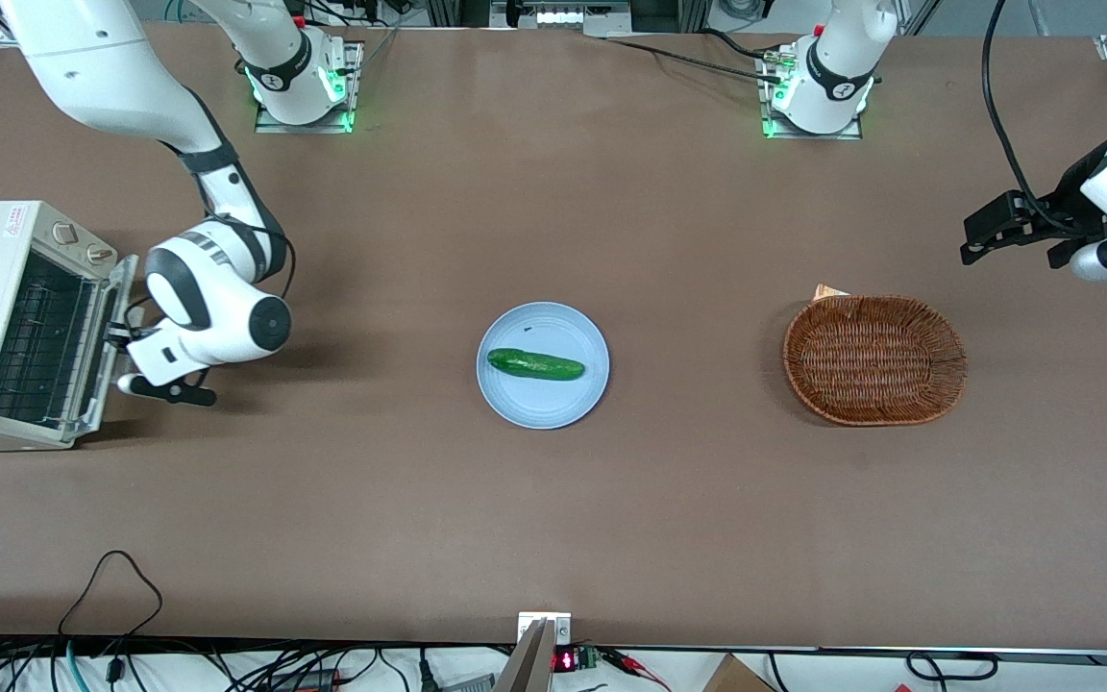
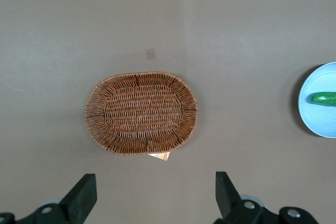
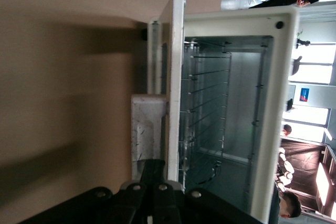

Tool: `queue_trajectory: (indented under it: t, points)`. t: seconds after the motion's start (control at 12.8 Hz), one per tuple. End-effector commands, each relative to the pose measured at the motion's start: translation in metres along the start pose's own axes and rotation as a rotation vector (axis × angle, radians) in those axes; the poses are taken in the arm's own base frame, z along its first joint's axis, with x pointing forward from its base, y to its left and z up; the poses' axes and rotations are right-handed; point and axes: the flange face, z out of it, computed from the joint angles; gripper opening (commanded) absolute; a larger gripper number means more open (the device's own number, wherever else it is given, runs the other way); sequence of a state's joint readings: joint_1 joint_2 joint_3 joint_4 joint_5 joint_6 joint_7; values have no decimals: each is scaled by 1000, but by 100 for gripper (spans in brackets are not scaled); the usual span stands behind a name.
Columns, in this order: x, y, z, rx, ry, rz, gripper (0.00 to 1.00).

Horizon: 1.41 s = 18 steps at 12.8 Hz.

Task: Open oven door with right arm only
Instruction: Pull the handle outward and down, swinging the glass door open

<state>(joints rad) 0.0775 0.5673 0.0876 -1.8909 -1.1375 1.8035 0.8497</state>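
Your oven door [image 1: 110, 348] is a metal-framed panel hinged along its lower edge, and it stands partly open, tipped away from the white toaster oven [image 1: 6, 322] so that the wire rack [image 1: 39, 336] inside shows through the gap. In the right wrist view you see the door [image 3: 175, 77] edge-on as a pale thin slab, with the oven's cavity and rack [image 3: 207, 114] open beside it. The oven sits at the working arm's end of the brown bench [image 1: 553, 519]. Your right arm [image 1: 212, 298] reaches down to the door's upper edge, and the pincer [image 1: 117, 334] sits right at that edge, touching it. It is closed. Near the bench's middle a cucumber [image 1: 535, 364] lies on a light blue plate [image 1: 543, 408], and a wicker basket [image 1: 874, 358] rests toward the parked arm's end.
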Motion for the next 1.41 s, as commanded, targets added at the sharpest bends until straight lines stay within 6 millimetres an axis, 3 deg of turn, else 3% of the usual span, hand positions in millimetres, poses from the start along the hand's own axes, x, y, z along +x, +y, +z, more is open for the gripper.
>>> queue_trajectory:
  t: [0.0,1.33]
  points:
    - [6,-10,14,18,-2,6,2]
    - [6,-68,27,152,9,-21,2]
